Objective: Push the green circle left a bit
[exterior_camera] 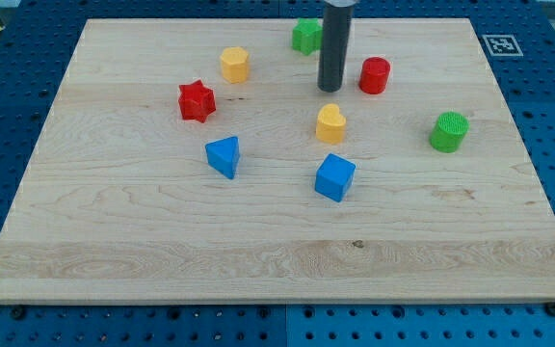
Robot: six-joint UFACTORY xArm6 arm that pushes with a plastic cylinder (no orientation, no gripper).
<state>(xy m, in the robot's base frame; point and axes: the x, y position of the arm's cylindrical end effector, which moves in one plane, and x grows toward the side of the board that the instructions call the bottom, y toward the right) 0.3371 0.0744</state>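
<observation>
The tip (330,90) sits far back, well left of the green circle (448,132); no hand visible, seemingly.

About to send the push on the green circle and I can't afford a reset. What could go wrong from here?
1. My tip sits left of the green circle, the wrong side for a leftward push; it probably has to go round first.
2. The red cylinder stands between them, so a direct crossing could knock it.
3. Pushed too far left, the circle could reach the yellow heart.
</observation>
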